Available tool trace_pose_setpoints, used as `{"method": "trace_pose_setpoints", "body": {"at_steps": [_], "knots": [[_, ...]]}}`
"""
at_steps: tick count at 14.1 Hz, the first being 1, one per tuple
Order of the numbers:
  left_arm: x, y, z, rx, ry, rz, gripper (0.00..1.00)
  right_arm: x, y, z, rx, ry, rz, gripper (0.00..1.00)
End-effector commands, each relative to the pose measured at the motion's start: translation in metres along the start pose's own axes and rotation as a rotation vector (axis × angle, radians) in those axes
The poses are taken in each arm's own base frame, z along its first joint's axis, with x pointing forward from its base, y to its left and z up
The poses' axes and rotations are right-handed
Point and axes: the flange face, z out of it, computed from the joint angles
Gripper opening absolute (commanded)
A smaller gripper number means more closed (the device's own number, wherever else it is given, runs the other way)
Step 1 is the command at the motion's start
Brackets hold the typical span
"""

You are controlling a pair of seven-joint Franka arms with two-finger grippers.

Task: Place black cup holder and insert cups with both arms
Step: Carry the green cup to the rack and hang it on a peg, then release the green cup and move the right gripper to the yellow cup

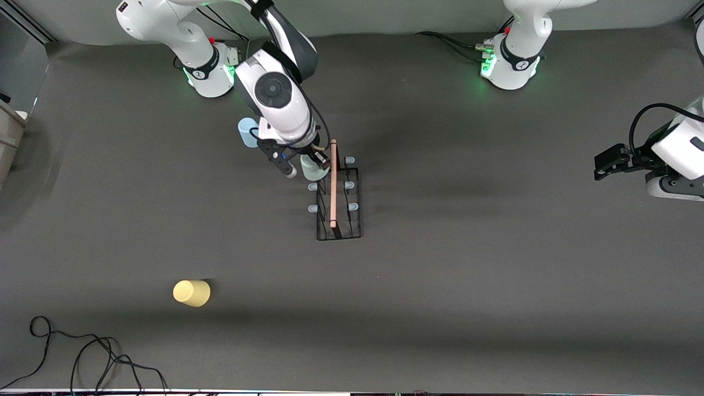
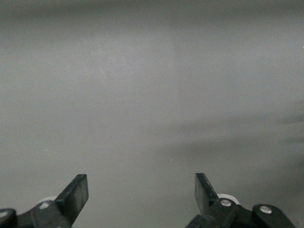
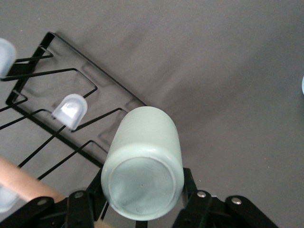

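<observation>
The black cup holder (image 1: 355,223) stands mid-table, its wooden rod handle (image 1: 333,184) running along it. My right gripper (image 1: 308,166) is shut on the pale green cup (image 1: 312,170), held upside down over the rack's end nearest the robot bases. In the right wrist view the cup's base (image 3: 142,183) sits between my fingers above the wire rack (image 3: 71,71), beside a translucent peg (image 3: 70,111). The light blue cup (image 1: 246,132) stands by the right arm, partly hidden. The yellow cup (image 1: 192,292) lies nearer the front camera. My left gripper (image 1: 602,165) waits open and empty; the left wrist view (image 2: 141,187) shows only bare table.
Loose black cables (image 1: 82,357) lie at the table's front corner toward the right arm's end. A box (image 1: 8,137) sits at that end's edge. The arms' green-lit bases (image 1: 509,66) stand along the back edge.
</observation>
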Motion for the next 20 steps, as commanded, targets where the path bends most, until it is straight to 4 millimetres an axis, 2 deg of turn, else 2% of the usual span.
{"method": "trace_pose_setpoints", "body": {"at_steps": [1, 2, 3, 6, 7, 8, 9, 10, 12, 14, 15, 17, 18, 20], "knots": [[0.002, -0.002, -0.004, -0.008, 0.012, 0.010, 1.00, 0.005, -0.005, -0.014, 0.003, 0.002, 0.024, 0.93], [0.002, -0.002, -0.004, -0.007, 0.012, 0.010, 1.00, 0.004, -0.012, -0.028, 0.000, -0.001, 0.018, 1.00], [0.002, -0.002, -0.004, -0.005, 0.012, 0.012, 1.00, 0.003, -0.014, -0.045, -0.024, -0.005, 0.013, 1.00], [0.002, -0.003, -0.005, -0.002, 0.014, 0.010, 1.00, 0.024, -0.022, -0.126, -0.086, -0.015, 0.022, 1.00], [0.002, -0.003, -0.004, -0.008, 0.012, 0.010, 1.00, 0.037, -0.023, -0.152, -0.094, -0.016, 0.005, 1.00], [0.002, -0.001, -0.003, -0.007, 0.010, 0.013, 1.00, 0.054, -0.021, -0.176, -0.094, -0.017, -0.034, 1.00], [0.002, 0.001, -0.002, -0.004, 0.009, 0.018, 1.00, 0.092, -0.015, -0.202, -0.082, -0.015, -0.112, 1.00], [0.002, 0.001, -0.002, -0.003, 0.008, 0.018, 1.00, 0.122, -0.011, -0.218, -0.059, -0.006, -0.182, 1.00], [0.002, -0.001, -0.002, -0.001, 0.010, 0.015, 1.00, 0.193, 0.007, -0.227, -0.050, 0.013, -0.349, 1.00], [0.003, -0.002, -0.003, 0.000, 0.016, 0.014, 1.00, 0.253, 0.027, -0.232, -0.048, 0.036, -0.498, 1.00], [0.003, -0.003, -0.003, 0.000, 0.016, 0.012, 1.00, 0.280, 0.030, -0.234, -0.044, 0.066, -0.560, 1.00], [0.003, -0.003, -0.003, -0.001, 0.014, 0.012, 1.00, 0.350, 0.044, -0.228, -0.048, 0.101, -0.695, 1.00], [0.002, -0.003, -0.002, -0.001, 0.013, 0.012, 1.00, 0.376, 0.048, -0.221, -0.061, 0.121, -0.761, 1.00], [0.002, -0.003, -0.002, -0.001, 0.013, 0.012, 1.00, 0.404, 0.039, -0.208, -0.078, 0.184, -0.848, 1.00]]}}
